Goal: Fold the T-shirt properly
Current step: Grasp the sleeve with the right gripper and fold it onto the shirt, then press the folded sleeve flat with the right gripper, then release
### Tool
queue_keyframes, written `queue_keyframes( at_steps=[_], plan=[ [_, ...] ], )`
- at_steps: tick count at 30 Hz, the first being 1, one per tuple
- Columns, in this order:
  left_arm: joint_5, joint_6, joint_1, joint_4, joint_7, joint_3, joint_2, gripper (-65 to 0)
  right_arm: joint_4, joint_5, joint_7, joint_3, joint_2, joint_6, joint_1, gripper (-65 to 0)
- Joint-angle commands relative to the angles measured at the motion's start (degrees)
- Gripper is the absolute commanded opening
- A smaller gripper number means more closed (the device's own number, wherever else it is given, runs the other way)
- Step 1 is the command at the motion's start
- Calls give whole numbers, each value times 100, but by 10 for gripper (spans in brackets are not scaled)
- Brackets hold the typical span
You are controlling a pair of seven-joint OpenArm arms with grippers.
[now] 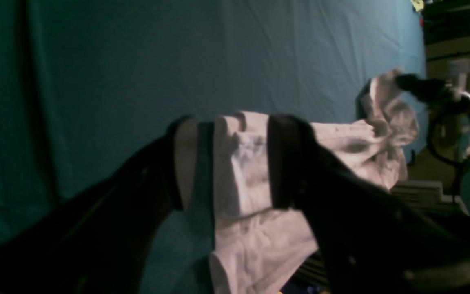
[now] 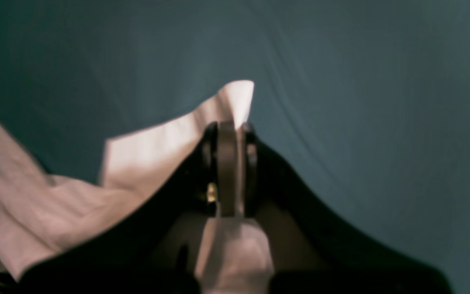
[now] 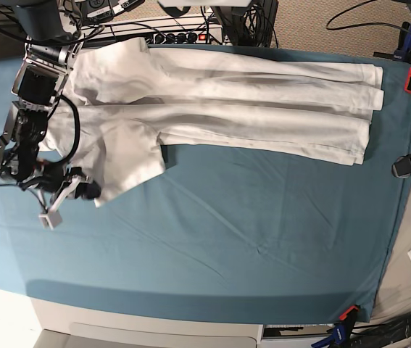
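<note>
- T-shirt (image 3: 212, 101) lies stretched along the far side of the teal sheet (image 3: 248, 232), white and plain, creased lengthwise.
- Right gripper (image 2: 231, 130), at the base view's left, has its jaws pinched together on a hemmed corner — the grasp looks just made.
- Left gripper (image 1: 227, 159) has its jaws partly open, with shirt cloth lying between them; a hold cannot be told.
- Next, by my judgement: carry the pinched edge across — evenly, without dragging.
</note>
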State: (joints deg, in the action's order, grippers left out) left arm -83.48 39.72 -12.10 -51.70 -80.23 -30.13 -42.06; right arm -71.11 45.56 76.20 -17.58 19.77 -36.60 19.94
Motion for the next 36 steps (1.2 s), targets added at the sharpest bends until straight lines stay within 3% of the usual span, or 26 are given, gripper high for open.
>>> queue_keyframes(
  at_steps=[1,15,25,36],
  plan=[
    [-152,28,-107,-81,23,-39,-166,-360,-289,116,-39,-24,70,-22,42,-650],
    [-152,28,-107,-81,23,-39,-160,-360,-2728,181,-4,-13,-505,-28,-2243,-650],
    [-152,28,-107,-81,23,-39,-160,-360,-4446,179,-120,-13,-501,-155,-3775,-650],
    [-152,28,-107,-81,23,-39,-160,-360,-4734,433,-184,-13,-503,-153,-4474,-650]
  ],
)
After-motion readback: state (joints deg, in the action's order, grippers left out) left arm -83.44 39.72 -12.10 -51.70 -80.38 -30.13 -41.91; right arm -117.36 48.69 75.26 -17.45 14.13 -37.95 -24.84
